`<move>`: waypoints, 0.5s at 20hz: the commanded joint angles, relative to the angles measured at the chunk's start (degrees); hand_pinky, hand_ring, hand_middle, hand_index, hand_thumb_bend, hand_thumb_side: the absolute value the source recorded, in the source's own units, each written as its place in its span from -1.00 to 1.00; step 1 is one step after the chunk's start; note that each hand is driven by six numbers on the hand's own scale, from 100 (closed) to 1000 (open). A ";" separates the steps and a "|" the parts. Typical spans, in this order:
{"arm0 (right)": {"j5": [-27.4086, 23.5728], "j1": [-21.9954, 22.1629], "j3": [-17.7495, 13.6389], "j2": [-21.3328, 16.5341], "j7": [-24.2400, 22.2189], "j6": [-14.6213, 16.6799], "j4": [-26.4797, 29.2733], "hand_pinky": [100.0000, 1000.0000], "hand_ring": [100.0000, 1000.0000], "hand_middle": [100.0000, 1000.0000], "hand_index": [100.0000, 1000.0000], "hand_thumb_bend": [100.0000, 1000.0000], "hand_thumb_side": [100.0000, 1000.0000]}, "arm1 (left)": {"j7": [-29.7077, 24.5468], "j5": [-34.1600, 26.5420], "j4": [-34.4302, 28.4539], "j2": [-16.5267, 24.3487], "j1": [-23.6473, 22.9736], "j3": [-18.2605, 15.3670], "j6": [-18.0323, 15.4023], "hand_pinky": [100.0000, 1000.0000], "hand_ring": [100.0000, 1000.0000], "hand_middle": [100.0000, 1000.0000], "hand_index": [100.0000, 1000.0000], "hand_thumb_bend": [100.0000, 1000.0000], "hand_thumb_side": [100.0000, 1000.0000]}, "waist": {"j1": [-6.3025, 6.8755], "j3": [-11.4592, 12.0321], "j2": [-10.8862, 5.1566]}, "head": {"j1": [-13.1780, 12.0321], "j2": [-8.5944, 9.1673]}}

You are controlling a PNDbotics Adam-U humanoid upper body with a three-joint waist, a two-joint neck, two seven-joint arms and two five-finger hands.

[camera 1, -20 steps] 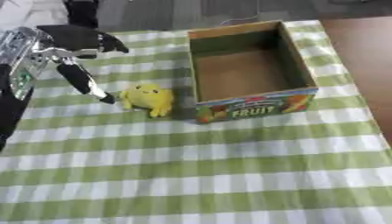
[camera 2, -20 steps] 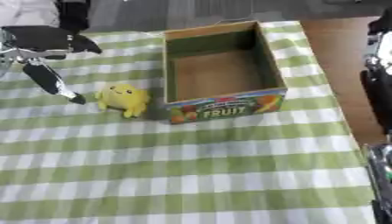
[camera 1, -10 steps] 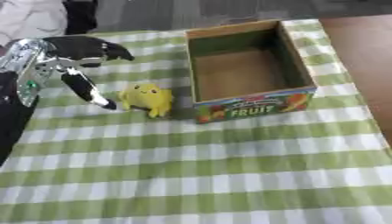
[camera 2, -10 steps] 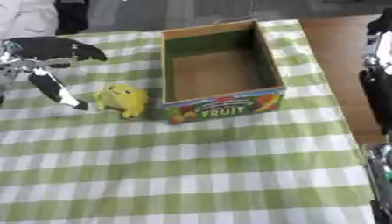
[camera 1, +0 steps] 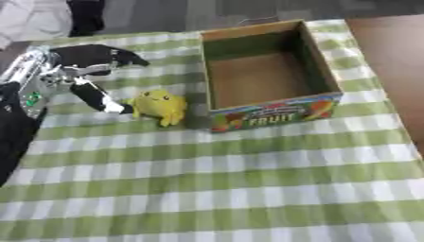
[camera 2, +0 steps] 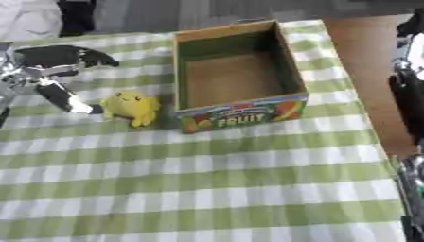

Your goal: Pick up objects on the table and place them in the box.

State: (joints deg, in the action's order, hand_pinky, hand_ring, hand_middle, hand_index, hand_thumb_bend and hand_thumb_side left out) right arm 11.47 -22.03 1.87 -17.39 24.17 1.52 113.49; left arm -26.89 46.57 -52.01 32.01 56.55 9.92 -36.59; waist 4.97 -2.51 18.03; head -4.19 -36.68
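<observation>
A small yellow plush toy [camera 1: 160,106] lies on the green checked cloth just left of the cardboard box [camera 1: 269,120], whose front reads FRUIT. The box is open at the top and nothing shows inside it. My left hand [camera 1: 87,71] hangs at the toy's left, open, with its fingers spread above and its thumb tip close beside the toy's left side. At the right edge of the right eye view part of my right hand [camera 2: 407,90] shows.
The green and white checked cloth [camera 1: 232,189] covers the table. A brown table surface [camera 1: 393,52] lies bare at the right. Dark and white clothing shows at the far left edge.
My left hand has come down and to the right, ending closer to the yellow toy. The toy and the box have stayed where they were.
</observation>
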 commanded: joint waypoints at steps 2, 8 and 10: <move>-0.37 -0.85 0.10 -0.86 -0.24 0.19 1.10 0.53 0.63 -0.02 0.70 -1.00 0.08 | -15.85 -3.26 -0.67 1.31 1.82 -0.71 -10.87 0.93 0.81 0.78 1.00 -0.08 -0.07 | 0.05 -0.25 -0.86 | -0.48 0.61; -0.48 -1.13 0.17 -1.06 -0.31 0.28 1.10 0.53 0.63 -0.03 0.70 -1.00 0.08 | -18.61 -6.16 -0.77 1.27 3.00 -2.02 -9.27 0.94 0.78 0.74 1.00 0.00 -0.04 | 0.38 -0.61 -0.42 | -0.93 0.26; -0.52 -1.18 0.17 -1.10 -0.32 0.28 1.10 0.53 0.63 -0.03 0.70 -1.00 0.08 | -19.47 -7.35 -0.38 1.07 3.23 -2.32 -9.21 0.94 0.78 0.74 1.00 0.05 -0.03 | 0.43 -0.63 -0.27 | -0.94 0.13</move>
State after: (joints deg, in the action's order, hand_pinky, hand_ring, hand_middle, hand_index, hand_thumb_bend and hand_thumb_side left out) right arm 11.28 -22.40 2.18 -17.39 23.94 1.72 113.49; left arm -31.69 40.15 -52.02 31.74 58.37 8.48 -31.79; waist 5.59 -3.17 18.79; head -4.92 -36.64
